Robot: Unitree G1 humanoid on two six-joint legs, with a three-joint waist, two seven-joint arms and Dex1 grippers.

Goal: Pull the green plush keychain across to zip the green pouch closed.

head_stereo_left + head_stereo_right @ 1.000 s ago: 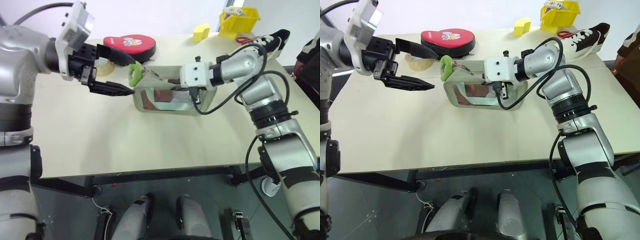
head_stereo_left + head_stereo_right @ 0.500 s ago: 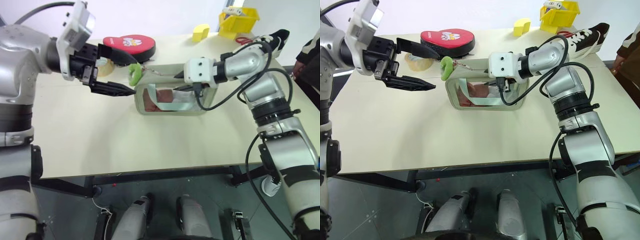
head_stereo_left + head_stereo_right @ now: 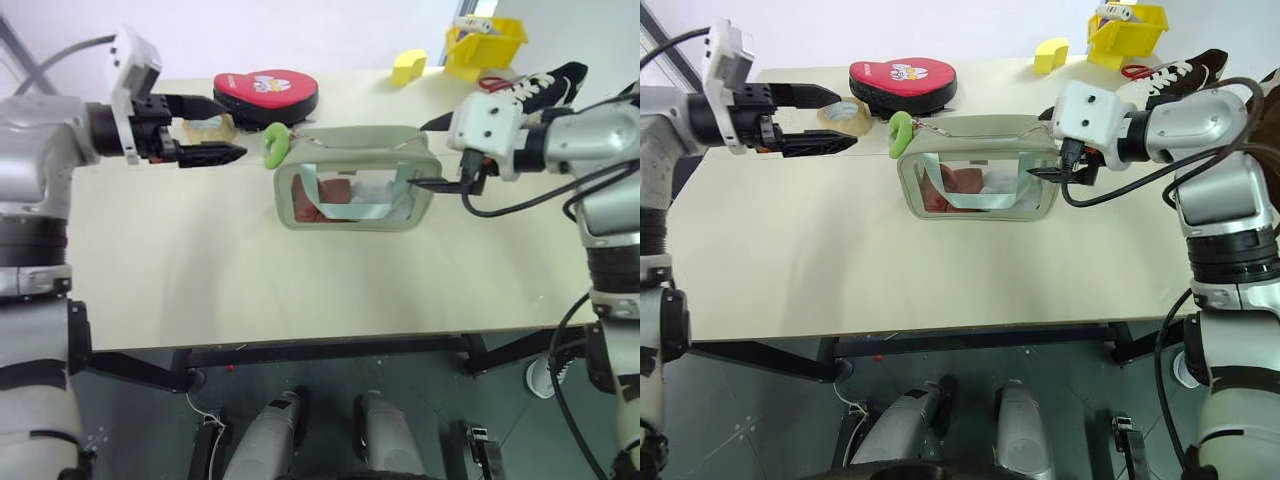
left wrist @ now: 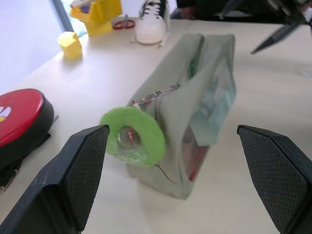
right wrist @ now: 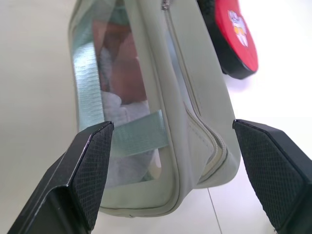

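Left eye view: the pouch (image 3: 355, 178) stands on its long edge mid-counter (image 3: 300, 290), window toward the near side. The keychain (image 3: 274, 142) hangs at its left end, next to the red case (image 3: 265, 93). Left gripper (image 3: 210, 130) hovers just left of the keychain, fingers spread, touching nothing. Right gripper (image 3: 440, 155) sits at the pouch's right end, fingers spread, apparently clear of it.

Left wrist view: the keychain (image 4: 132, 137) sits between the spread fingers (image 4: 83, 165) but farther out, not yet reached.

Right wrist view: the pouch (image 5: 161, 112) lies ahead between spread fingers (image 5: 90, 165); how far the zipper is shut I cannot tell.

Judged step: approach, before the pull. Next, the left gripper needs to advance and pinch the keychain, while the right steadies the pouch's end.
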